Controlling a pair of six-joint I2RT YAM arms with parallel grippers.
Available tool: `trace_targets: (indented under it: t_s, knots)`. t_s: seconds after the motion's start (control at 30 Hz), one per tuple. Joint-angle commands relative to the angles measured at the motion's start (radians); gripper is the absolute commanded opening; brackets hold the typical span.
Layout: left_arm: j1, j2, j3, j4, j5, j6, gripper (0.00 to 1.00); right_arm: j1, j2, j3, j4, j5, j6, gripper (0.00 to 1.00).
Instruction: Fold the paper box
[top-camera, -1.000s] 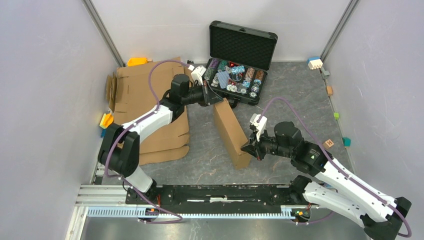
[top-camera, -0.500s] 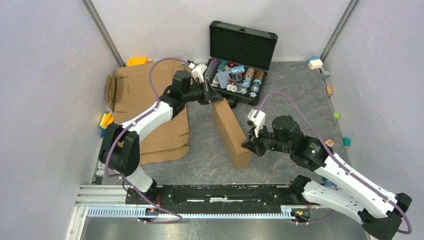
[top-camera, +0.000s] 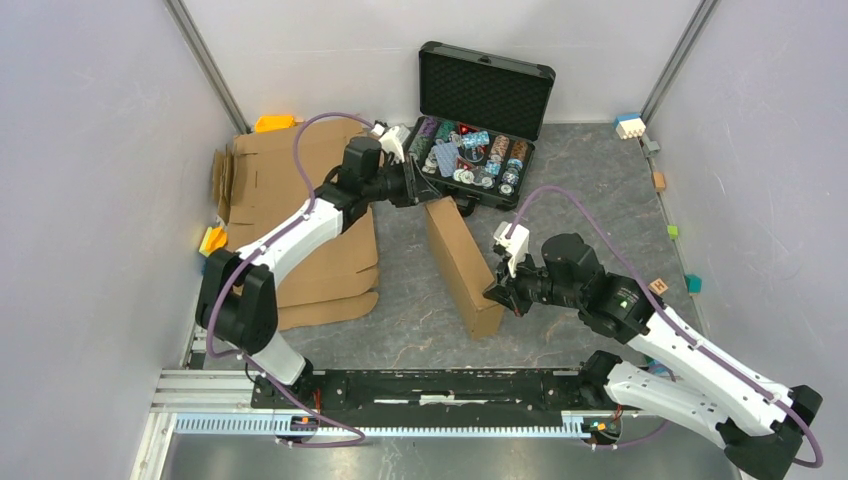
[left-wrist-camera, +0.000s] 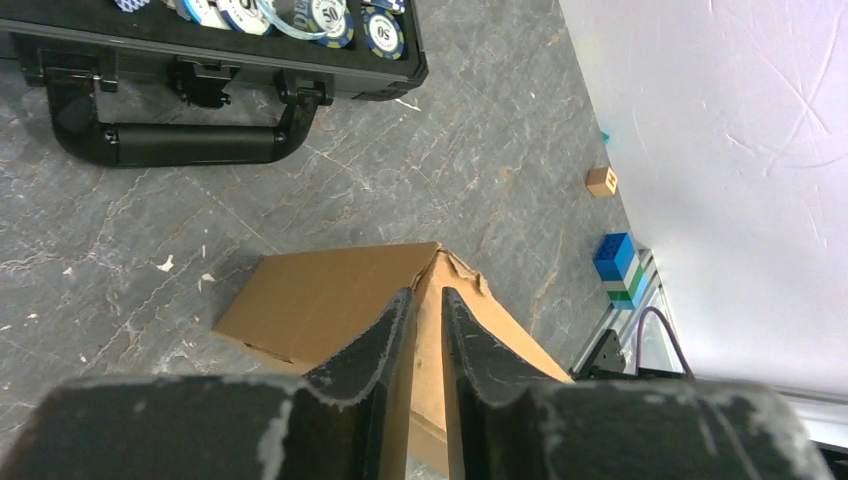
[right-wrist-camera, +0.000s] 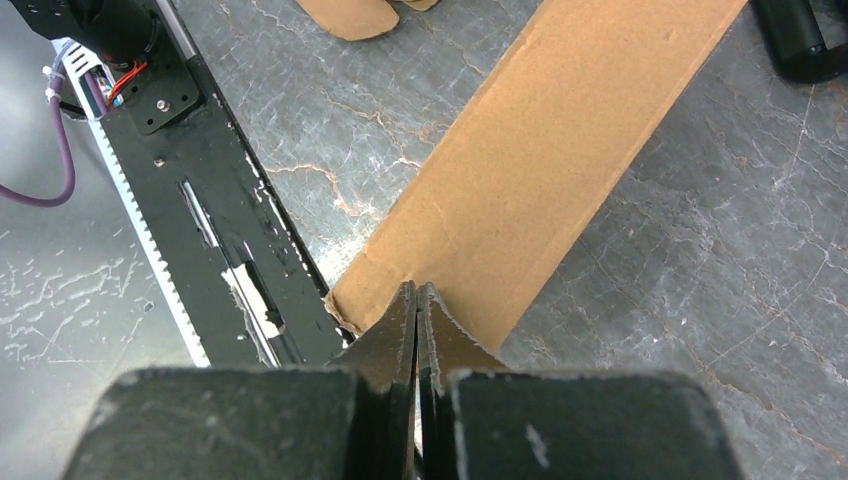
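L pincer (top-camera: 424, 192) has its 2 fingers (left-wrist-camera: 375, 340) a narrow slit apart, set over the far top corner of the paper box (top-camera: 462, 262), w/ card showing thru the gap; can't tell if either pad touches it. R pincer (top-camera: 495, 296) is pressed tight together, no gap in the wrist view, tips at the box's near end by its top corner; can't tell whether any card is nipped betw them. Grey marbled table (top-camera: 590, 210) carries everything. Next biggest, a stack of flat brown cardboard sheets (top-camera: 265, 185) lies at the left side, partly under the L arm. Black hard case (top-camera: 487, 98) stands open at the back, lid upright w/ foam lining, tray full of colourful chips (top-camera: 470, 155), its handle (left-wrist-camera: 180, 145) facing the box. Paper box sits mid-table betw the 2 pincers, a long narrow brown shape running from just beside the case toward the near edge, angled a bit rightward as it comes nearer. Small blocks dot the edges: 1 blue-and-white block (top-camera: 629, 124) in the far right corner, 1 tan cube (top-camera: 657, 287) near the R arm, 1 orange piece (top-camera: 272, 123) behind the sheets
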Motion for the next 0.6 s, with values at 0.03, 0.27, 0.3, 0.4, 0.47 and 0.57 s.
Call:
trace_targets:
  t_s: [0.03, 0.27, 0.3, 0.4, 0.47, 0.57]
  knots:
    - [0.001, -0.020, -0.128, 0.047, -0.020, 0.029, 0.19, 0.003, -0.015, -0.010, 0.016, -0.001, -0.003, 0.00]
    - [0.000, 0.003, -0.204, 0.098, -0.056, 0.037, 0.17, 0.003, -0.016, -0.015, 0.017, -0.001, -0.002, 0.01]
    - [-0.001, 0.007, -0.206, 0.098, -0.063, 0.043, 0.18, 0.003, -0.016, -0.016, 0.017, 0.001, -0.002, 0.01]
    - [0.000, 0.014, -0.211, 0.098, -0.082, 0.062, 0.23, 0.002, -0.022, -0.019, 0.018, 0.005, -0.001, 0.01]
    - [0.000, 0.017, -0.217, 0.098, -0.097, 0.074, 0.25, 0.003, -0.024, -0.022, 0.019, 0.003, 0.001, 0.01]
    - [-0.005, 0.017, -0.232, 0.098, -0.138, 0.100, 0.27, 0.003, -0.025, -0.024, 0.019, 0.004, 0.003, 0.01]
